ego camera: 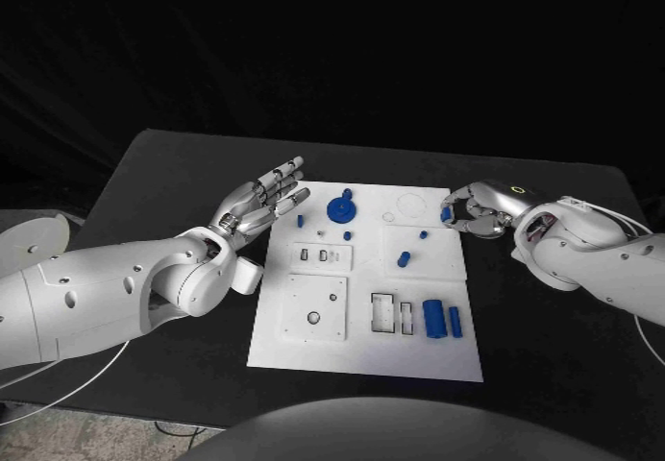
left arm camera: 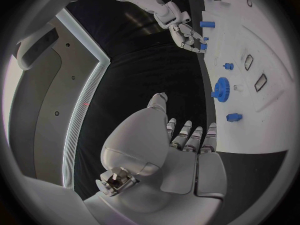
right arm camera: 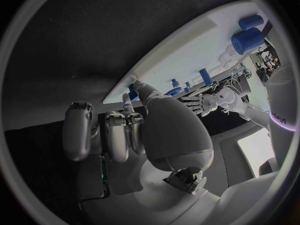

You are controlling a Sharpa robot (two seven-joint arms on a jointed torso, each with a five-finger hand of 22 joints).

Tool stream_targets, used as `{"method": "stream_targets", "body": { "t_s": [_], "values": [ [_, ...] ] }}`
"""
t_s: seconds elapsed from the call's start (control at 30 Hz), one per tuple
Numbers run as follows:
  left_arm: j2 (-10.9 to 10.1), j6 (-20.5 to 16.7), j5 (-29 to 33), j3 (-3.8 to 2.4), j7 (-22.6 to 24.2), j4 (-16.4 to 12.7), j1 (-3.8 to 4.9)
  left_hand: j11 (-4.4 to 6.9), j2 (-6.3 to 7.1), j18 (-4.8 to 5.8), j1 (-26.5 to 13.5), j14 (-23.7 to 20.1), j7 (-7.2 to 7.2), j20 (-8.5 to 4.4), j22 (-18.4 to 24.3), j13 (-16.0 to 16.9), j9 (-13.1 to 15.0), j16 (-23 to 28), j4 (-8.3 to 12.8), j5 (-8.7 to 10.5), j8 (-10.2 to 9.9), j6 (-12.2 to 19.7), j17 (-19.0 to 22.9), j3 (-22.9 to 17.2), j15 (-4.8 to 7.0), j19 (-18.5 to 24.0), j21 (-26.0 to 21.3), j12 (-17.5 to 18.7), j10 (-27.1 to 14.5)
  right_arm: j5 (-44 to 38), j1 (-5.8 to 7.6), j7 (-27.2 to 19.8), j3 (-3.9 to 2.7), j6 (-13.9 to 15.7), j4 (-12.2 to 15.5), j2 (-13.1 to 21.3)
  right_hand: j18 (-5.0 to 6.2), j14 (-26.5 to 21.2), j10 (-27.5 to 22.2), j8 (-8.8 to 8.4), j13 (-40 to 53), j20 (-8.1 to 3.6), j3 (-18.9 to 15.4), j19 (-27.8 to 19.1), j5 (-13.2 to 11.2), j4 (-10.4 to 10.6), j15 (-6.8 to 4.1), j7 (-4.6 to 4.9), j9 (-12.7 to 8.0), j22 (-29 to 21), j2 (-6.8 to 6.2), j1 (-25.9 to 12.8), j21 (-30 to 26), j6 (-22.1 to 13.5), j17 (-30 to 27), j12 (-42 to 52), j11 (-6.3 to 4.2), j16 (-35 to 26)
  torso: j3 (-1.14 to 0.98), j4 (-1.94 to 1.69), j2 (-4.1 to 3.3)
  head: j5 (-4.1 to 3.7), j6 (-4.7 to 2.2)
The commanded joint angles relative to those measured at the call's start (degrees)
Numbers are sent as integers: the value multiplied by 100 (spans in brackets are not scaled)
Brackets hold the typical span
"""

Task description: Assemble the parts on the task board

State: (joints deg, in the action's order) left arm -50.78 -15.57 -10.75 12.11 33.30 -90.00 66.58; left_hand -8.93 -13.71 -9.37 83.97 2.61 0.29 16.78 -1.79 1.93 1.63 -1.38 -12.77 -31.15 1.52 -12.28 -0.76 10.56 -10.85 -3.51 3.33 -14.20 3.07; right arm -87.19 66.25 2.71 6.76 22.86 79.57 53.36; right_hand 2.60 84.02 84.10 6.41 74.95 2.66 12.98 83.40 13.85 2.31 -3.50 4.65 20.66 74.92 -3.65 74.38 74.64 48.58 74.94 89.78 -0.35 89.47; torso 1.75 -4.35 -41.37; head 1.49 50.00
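The white task board (ego camera: 363, 341) lies mid-table. A blue gear (ego camera: 341, 207) (left arm camera: 220, 87) stands at its far side, also seen from the left wrist. Small blue pegs (ego camera: 404, 257) dot the middle, and two blue cylinders (ego camera: 433, 317) lie at the near right. My left hand (ego camera: 270, 197) hovers beside the board's far left corner, fingers spread, holding nothing. My right hand (ego camera: 479, 206) sits at the board's far right edge, fingers curled, pinching a small blue part (ego camera: 446, 213) between thumb and fingers; the part also shows in the wrist views (left arm camera: 203, 46) (right arm camera: 132, 92).
The board has a slotted block (ego camera: 322, 255), a square plate (ego camera: 316, 309) with a hole and rectangular pockets (ego camera: 384, 312). Black table (ego camera: 166, 182) surrounds it, with free room on both sides. My left forearm (ego camera: 125, 288) lies along the near left.
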Motion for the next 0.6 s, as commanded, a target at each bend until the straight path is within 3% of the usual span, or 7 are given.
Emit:
{"method": "stream_targets", "body": {
  "t_s": [0.03,0.4,0.47,0.6],
  "values": [
    [5,109,6,-2,67,-9,0,-32,22,-21,50,19,23,0,-10,10,5,-24,29,-29,16,5,-8,-7,-17,-53,40,-29,-13,9,-18,-122,6,49,-7,-9,94,579,590,39,1505,-3,-44,-41,-47,2,-28,1,37,1017,26,33,-29,55,1459,22,-3,-19,3,-2,-1,2,0],
    [0,117,6,-2,59,-9,0,-32,22,-21,50,19,23,0,-10,10,5,-24,29,-29,16,5,-8,-7,-17,-53,40,-29,-13,23,-31,-153,6,46,-12,-37,96,576,590,30,1505,-12,-123,-37,-187,-2,-40,-25,193,1016,-8,74,-53,-77,1452,22,-20,-29,1,-2,-1,14,0],
    [-1,118,6,-2,58,-11,0,-32,22,-21,50,19,23,0,-10,10,5,-24,29,-29,16,5,-8,-7,-17,-53,40,-29,-13,24,-33,-151,6,43,-13,-41,96,576,590,84,1505,-20,-132,-33,-146,-7,-45,-31,284,1017,15,106,-58,-34,1452,22,-30,-29,2,-5,-1,9,0],
    [-3,117,6,-2,57,-13,0,-32,22,-21,50,19,23,0,-10,10,5,-24,29,-29,16,5,-8,-7,-17,-53,40,-29,-13,39,-36,-156,6,55,-13,-46,98,577,590,363,1505,-47,-171,-25,77,-47,-64,-64,669,1022,82,197,-75,122,1452,22,-64,-29,1,-5,0,21,0]
  ]
}}
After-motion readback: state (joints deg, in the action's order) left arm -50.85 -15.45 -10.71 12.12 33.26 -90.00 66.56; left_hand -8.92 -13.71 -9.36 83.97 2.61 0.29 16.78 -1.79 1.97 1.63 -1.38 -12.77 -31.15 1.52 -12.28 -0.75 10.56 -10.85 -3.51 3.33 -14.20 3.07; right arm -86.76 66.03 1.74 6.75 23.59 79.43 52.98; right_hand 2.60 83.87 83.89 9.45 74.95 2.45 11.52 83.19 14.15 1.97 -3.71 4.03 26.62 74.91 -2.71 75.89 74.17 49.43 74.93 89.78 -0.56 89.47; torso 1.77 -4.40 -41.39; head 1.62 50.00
